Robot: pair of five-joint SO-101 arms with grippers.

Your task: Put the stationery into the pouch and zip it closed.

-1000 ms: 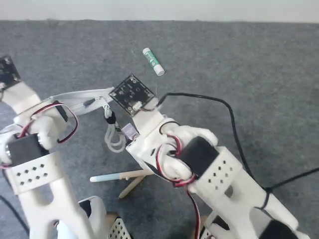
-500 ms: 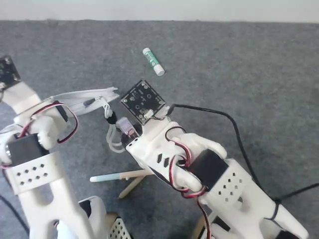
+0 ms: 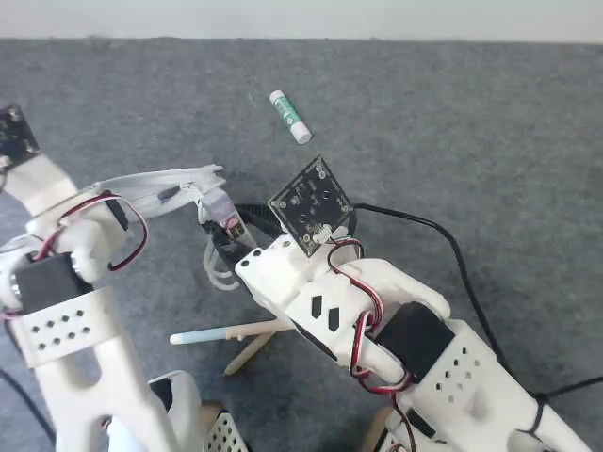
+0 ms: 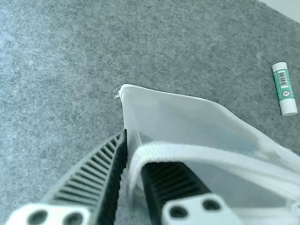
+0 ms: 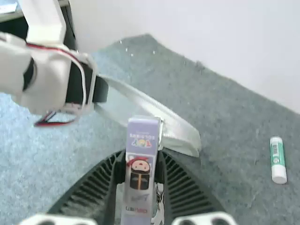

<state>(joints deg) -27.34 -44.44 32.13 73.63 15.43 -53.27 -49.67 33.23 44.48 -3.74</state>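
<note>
Right tool (image 3: pixel 224 224) pinches a purple eraser (image 3: pixel 222 207) just beside the clear pouch (image 3: pixel 155 188); a glue stick (image 3: pixel 289 116) lies well apart, and a slim pen and wooden sticks are partly hidden under that arm. From the left wrist, the left tool (image 4: pixel 129 145) is pressed onto the pouch's edge. From the right wrist, the eraser faces the pouch.

I have open grey carpet (image 3: pixel 471 122) all round the white glue stick with a green label (image 3: pixel 289 117); nothing blocks a descent there. Between my arms it is tight: the translucent white mesh pouch (image 3: pixel 160 188), pinched by the left gripper (image 4: pixel 133 154), sits just beside the right gripper (image 3: pixel 221 221) clamping a small purple block (image 5: pixel 140 164). The pale blue pen (image 3: pixel 203 335) and wooden sticks (image 3: pixel 250 344) lie partly under the right arm.
</note>
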